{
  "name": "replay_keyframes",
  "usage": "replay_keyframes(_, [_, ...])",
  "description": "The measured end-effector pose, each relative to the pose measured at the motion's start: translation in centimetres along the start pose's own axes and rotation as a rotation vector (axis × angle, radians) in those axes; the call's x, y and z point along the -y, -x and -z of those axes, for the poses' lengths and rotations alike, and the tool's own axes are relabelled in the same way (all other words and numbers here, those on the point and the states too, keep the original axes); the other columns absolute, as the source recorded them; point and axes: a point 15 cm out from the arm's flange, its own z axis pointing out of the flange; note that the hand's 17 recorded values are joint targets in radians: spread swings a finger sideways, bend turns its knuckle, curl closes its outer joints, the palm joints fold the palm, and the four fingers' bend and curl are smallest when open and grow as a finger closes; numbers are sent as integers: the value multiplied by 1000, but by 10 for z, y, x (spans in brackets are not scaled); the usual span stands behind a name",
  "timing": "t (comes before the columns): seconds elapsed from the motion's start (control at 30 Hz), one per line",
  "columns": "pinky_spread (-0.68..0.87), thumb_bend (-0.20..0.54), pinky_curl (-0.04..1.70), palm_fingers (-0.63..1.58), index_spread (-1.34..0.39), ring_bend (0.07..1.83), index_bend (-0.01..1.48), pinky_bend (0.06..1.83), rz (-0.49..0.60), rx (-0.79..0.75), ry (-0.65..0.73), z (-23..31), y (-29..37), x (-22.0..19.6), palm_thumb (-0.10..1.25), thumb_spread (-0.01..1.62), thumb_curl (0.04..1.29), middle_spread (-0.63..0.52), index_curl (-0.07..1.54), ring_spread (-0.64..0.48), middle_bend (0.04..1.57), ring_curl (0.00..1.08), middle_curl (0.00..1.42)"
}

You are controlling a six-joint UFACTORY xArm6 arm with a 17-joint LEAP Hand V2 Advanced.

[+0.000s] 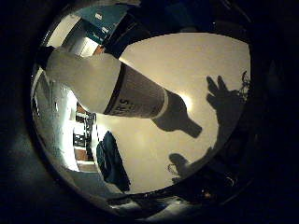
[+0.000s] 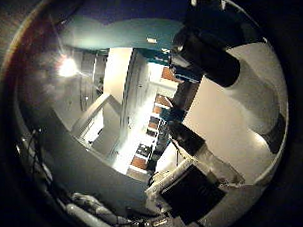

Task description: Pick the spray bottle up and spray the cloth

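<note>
- The spray bottle stood on the pale table, white-bodied with a grey label band, filling much of the little-finger-side palm view, so it was close to the palm.
- Its dark spray head showed in the thumb-side view, with the white body running off behind it.
- A dark blue cloth lay crumpled on the same table, near the bottle but apart from it.
- The hand showed as black and white parts in the thumb-side view. Its shadow on the table had the fingers spread and straight, not wrapped round anything.
- Nothing I could see touched the bottle, so I judged the grasp not yet made.
- What could go wrong: the bottle looked tall and narrow, and a finger striking it high up might tip it over.
- A grip set too low on the smooth body might leave no finger able to reach the trigger.
- With the cloth off to one side, the nozzle could end up aimed at bare table unless the bottle was turned.
</note>
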Motion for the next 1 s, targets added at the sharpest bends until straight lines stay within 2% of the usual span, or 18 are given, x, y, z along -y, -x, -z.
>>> replay_keyframes(0.27, [394, -24, -3, 206, -81, 416, 178, 714, -46, 39, 33, -36, 4, 1, 671, 1043, 386, 209, 318, 250, 279, 254, 364])
replay_keyframes(0.33, [379, -24, -4, 245, -69, 424, 172, 709, -59, 42, 36, -42, 5, 6, 671, 1043, 384, 213, 321, 254, 288, 252, 365])
replay_keyframes(0.4, [342, -18, -3, 376, -71, 519, 145, 761, -77, 53, 43, -49, 8, 9, 689, 1041, 385, 194, 306, 234, 306, 268, 367])
replay_keyframes(0.47, [242, -11, -5, 505, -91, 641, 141, 854, -100, 69, 43, -56, 11, 13, 745, 1034, 391, 139, 291, 167, 339, 301, 382])
replay_keyframes(0.57, [-7, 4, 3, 872, -190, 847, 172, 1055, -135, 95, 36, -65, 15, 16, 878, 1016, 404, -5, 284, -13, 462, 357, 430])
replay_keyframes(0.63, [-160, 3, 32, 1078, -253, 909, 203, 1157, -164, 114, 22, -73, 15, 19, 948, 1013, 408, -83, 320, -111, 529, 392, 468])
replay_keyframes(0.7, [-261, -7, 68, 1293, -297, 975, 331, 1184, -190, 137, 6, -80, 15, 22, 988, 1023, 402, -123, 390, -150, 636, 429, 514])
replay_keyframes(0.77, [-312, -14, 111, 1327, -313, 1045, 484, 1213, -213, 154, 5, -88, 13, 21, 1005, 1037, 389, -138, 468, -171, 757, 455, 557])
replay_keyframes(0.83, [-319, -15, 148, 1353, -303, 1077, 588, 1236, -227, 161, 14, -94, 11, 20, 1008, 1040, 381, -131, 520, -174, 845, 466, 580])
replay_keyframes(0.97, [-255, -14, 258, 1389, -233, 1194, 894, 1338, -243, 166, 22, -99, 4, 24, 1020, 1056, 374, -89, 636, -153, 1024, 506, 619])
replay_keyframes(1.0, [-248, -15, 272, 1392, -227, 1222, 923, 1356, -248, 168, 22, -99, 3, 25, 1019, 1055, 378, -88, 648, -154, 1059, 516, 628])
